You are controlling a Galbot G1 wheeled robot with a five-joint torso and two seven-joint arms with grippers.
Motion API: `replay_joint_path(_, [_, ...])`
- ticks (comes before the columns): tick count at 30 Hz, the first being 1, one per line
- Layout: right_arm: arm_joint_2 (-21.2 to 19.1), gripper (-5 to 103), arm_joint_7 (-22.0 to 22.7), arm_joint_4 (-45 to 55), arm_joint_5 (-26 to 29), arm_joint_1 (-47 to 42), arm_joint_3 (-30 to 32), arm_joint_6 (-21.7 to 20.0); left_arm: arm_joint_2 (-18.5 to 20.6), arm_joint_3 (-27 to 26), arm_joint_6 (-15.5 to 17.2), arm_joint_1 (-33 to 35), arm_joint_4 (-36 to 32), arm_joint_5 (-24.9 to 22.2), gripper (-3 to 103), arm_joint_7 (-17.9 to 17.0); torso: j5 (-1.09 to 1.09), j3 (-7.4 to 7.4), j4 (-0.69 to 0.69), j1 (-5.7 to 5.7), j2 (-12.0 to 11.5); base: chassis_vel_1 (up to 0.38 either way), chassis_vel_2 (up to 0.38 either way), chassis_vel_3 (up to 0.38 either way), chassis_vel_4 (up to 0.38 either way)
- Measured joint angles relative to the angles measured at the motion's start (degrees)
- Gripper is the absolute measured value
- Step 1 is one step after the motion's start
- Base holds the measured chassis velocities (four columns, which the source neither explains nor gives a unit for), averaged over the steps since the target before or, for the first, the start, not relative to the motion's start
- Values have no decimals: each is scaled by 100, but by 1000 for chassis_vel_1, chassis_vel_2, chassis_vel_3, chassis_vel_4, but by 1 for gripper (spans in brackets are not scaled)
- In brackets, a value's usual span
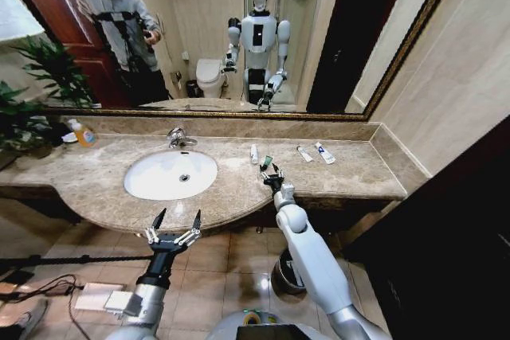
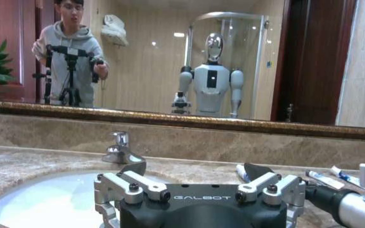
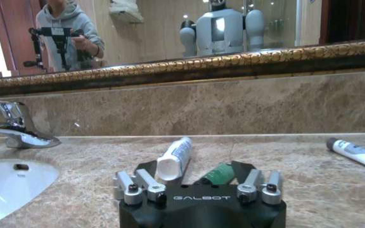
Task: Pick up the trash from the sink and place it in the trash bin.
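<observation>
The white oval sink (image 1: 151, 185) is set in a beige marble counter, and no trash lies in the basin. On the counter to its right lie a white tube (image 1: 254, 154), a dark green piece (image 1: 266, 162) and two more white tubes (image 1: 304, 154) (image 1: 324, 153). My right gripper (image 1: 272, 173) stands open just in front of the green piece (image 3: 219, 173), which lies between its fingers, with the white tube (image 3: 173, 159) beside one finger. My left gripper (image 1: 175, 223) hangs open at the counter's front edge before the sink (image 2: 43, 199). The black trash bin (image 1: 280, 276) stands on the floor under the counter, partly hidden by my right arm.
A chrome faucet (image 1: 178, 138) rises behind the basin. An orange-yellow soap bottle (image 1: 82, 133) and a green plant (image 1: 32, 93) are at the counter's left end. A gold-framed mirror runs along the back wall. Cables (image 1: 48, 284) lie on the tiled floor at left.
</observation>
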Motion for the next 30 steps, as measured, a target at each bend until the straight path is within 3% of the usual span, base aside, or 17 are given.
replay_joint_path(6, [118,100,142,-196,-3,119,-144,-12,0,0,0,0,0,0,100,0,0,0,0,0,0,0,0,0,0])
replay_joint_path(20, [230,102,230,-952,-115,590,-116,179,0,0,0,0,0,0,100,0,0,0,0,0,0,0,0,0,0])
replay_joint_path(28, [239,83,216,-1152,-212,659,-39,243,0,0,0,0,0,0,100,0,0,0,0,0,0,0,0,0,0])
replay_joint_path(30, [243,72,205,-1167,-216,659,-18,252,0,0,0,0,0,0,100,0,0,0,0,0,0,0,0,0,0])
